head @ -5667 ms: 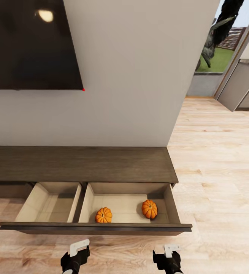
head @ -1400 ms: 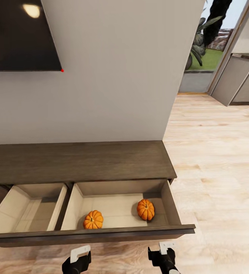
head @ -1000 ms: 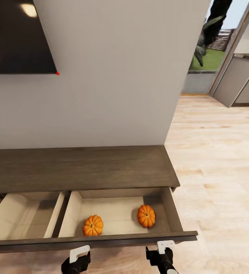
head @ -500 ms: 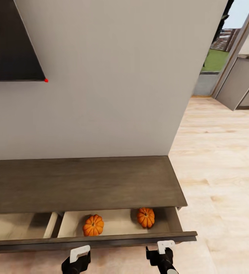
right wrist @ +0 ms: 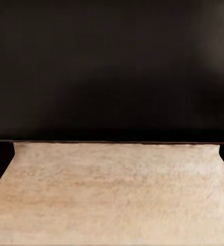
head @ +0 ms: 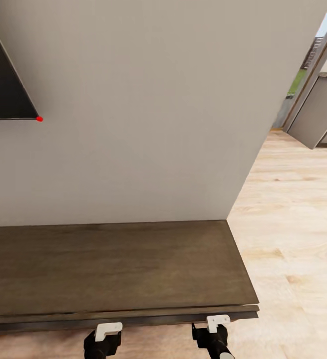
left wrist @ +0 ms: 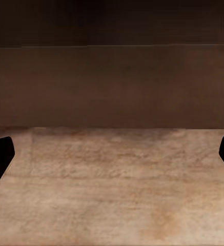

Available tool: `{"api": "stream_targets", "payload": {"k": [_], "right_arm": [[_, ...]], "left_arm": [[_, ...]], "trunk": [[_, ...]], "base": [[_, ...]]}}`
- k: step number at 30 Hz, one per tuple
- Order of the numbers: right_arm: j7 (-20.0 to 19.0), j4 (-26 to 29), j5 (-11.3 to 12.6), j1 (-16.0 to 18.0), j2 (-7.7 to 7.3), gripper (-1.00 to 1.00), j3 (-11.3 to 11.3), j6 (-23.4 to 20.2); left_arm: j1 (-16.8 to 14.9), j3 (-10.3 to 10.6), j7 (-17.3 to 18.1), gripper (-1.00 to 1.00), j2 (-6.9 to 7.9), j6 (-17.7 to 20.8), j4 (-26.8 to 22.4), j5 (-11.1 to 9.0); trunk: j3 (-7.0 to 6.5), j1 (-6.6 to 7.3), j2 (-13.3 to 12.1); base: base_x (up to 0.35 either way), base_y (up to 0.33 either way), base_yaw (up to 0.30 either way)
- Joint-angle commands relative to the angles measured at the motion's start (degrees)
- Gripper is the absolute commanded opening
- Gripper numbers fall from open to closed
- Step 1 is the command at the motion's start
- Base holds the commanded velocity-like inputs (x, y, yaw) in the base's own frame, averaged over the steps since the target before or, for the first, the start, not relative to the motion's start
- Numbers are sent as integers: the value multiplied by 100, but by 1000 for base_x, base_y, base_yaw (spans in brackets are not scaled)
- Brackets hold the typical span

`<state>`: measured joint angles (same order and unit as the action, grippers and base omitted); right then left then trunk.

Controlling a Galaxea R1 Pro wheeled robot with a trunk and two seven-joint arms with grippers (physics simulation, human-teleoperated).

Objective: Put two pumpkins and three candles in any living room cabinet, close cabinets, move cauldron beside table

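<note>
Dark wooden cabinet (head: 113,269) drawer almost shut, left gripper (head: 103,340) released, right gripper (head: 212,333) released, both just near its front

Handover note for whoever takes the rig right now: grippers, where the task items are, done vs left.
Left gripper and right gripper: both open and empty, low in front of the cabinet.
The cabinet drawer front now sticks out slightly from under the top; it stood open half a second ago with both pumpkins inside, so they went in with it.
Done: pumpkins stowed, this drawer nearly shut.
Left: three candles into a cabinet, check every cabinet is closed, put the cauldron next to the table. Go look for these first.
</note>
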<state>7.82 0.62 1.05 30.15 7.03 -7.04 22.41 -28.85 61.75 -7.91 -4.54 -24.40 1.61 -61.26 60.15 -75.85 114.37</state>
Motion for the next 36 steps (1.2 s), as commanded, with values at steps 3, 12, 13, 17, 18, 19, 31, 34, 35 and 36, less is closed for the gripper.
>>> {"api": "stream_targets", "payload": {"k": [3, 12, 13, 17, 18, 19, 31, 34, 35, 36], "right_arm": [[0, 0, 0, 0, 0, 100, -3, 0], [0, 0, 0, 0, -9, 100, 0, 0], [0, 0, 0, 0, -9, 100, 0, 0], [0, 0, 0, 0, -9, 100, 1, 0], [0, 0, 0, 0, -9, 100, 1, 0], [0, 0, 0, 0, -9, 100, 1, 0], [0, 0, 3, 0, 3, 100, -4, 0], [-3, 0, 8, 0, 2, 100, -1, 0], [-2, 0, 8, 0, 1, 100, 0, 0], [-1, 0, 9, 0, 1, 100, 0, 0]], "left_arm": [[2, 156, 14, 100, -2, -3, 6, 5], [2, 153, 51, 100, -3, -30, 6, -21], [2, 153, 52, 100, -3, -30, 6, -23], [2, 146, 52, 100, 7, -30, 11, -40], [2, 144, 52, 100, 33, -30, 11, -41], [2, 141, 52, 100, 68, -30, 6, -45], [2, 139, 55, 100, 93, -30, -15, -44], [2, 140, 59, 100, 94, -30, -13, -43], [2, 142, 58, 100, 94, -30, -12, -43], [2, 143, 59, 100, 94, -30, -12, -43]], "trunk": [[1, -1, -1], [1, -1, -1], [1, -1, -1], [1, -1, -1], [1, -1, -1], [1, -1, -1], [1, -1, -1], [1, -1, -1], [1, -1, -1], [1, -1, -1]], "base": [[96, 0, 0], [-49, 0, 0], [-36, 0, 0], [61, 0, 0], [232, 0, 0], [267, 0, 0], [-27, -1, 0], [-330, 0, 0], [-332, 0, 0], [-332, 0, 0]]}}
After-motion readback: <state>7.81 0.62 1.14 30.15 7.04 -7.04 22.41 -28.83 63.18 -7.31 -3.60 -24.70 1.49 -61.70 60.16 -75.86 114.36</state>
